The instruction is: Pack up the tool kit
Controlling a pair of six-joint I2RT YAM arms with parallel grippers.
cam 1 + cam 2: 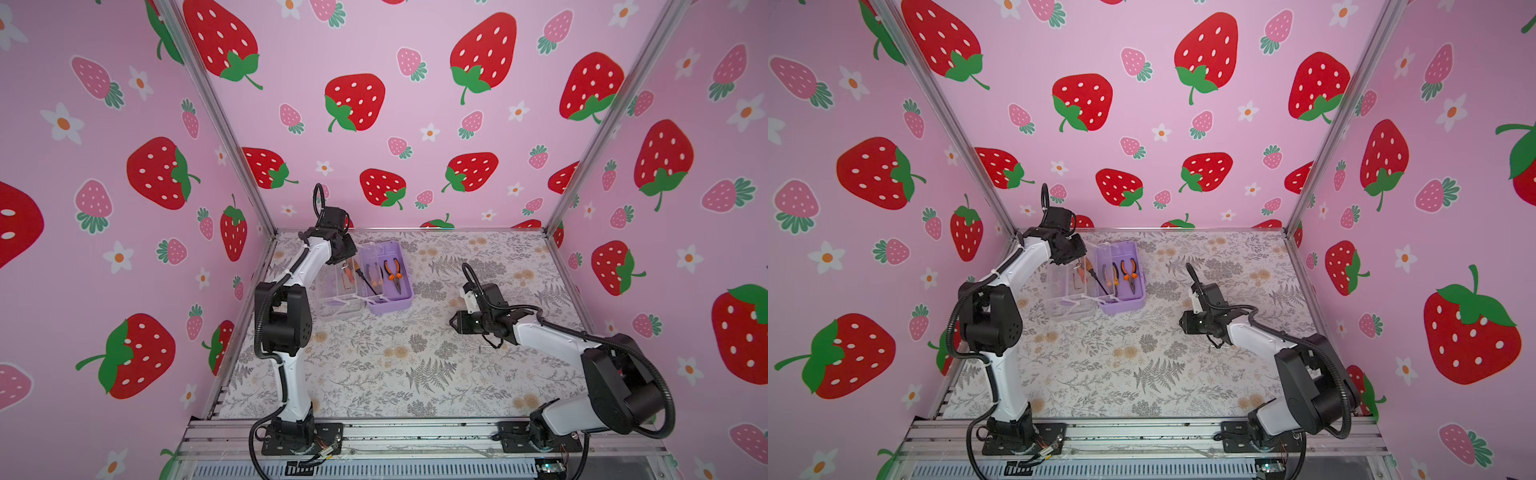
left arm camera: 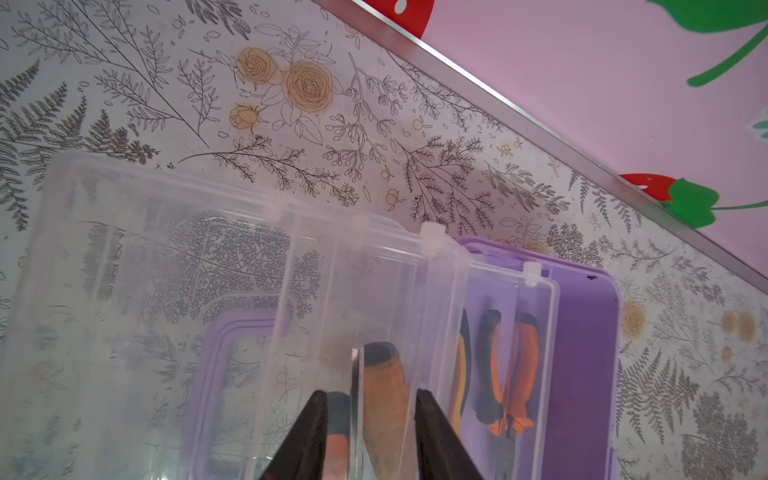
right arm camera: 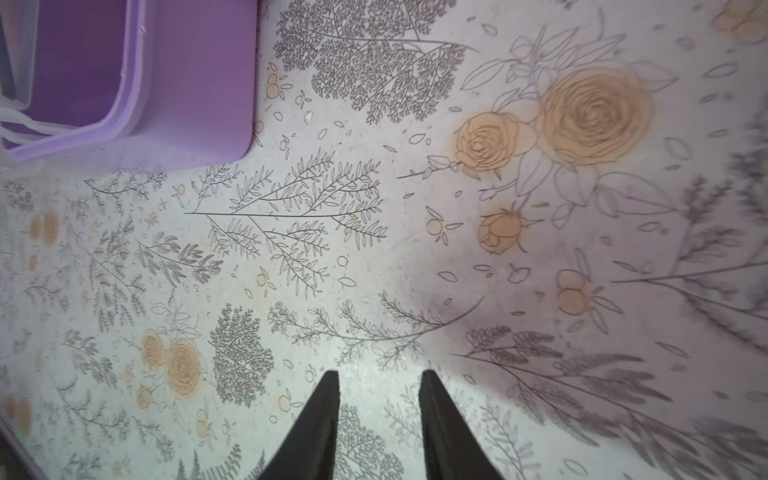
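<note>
Tool kit (image 1: 390, 306) beneath left end effector (image 2: 370, 392)

Tool kit (image 1: 390, 308): lilac base. Its lid (image 1: 336, 298) is clear, no tint, so you see the worktop print thru it. Handle (image 2: 212, 374) on the lid: purple. Pliers (image 1: 393, 272) in the base: orange + black grips, dark metal nose. Second tool (image 2: 384, 386): orange-brown grip w/ black end.

Worktop (image 1: 415, 374): off-white w/ grey fern & twig line art, tan roses here and there. Walls (image 1: 415, 104): pink w/ big red strawberries (white seeds, green leaves), small pink berries, white flowers w/ orange centres. Frame rails (image 1: 228, 137): silver.

Left arm (image 1: 309, 257) & right arm (image 1: 552, 338): white shells, black joints & cables. Left gripper (image 2: 370, 399) & right gripper (image 3: 379, 378): black fingers.
</note>
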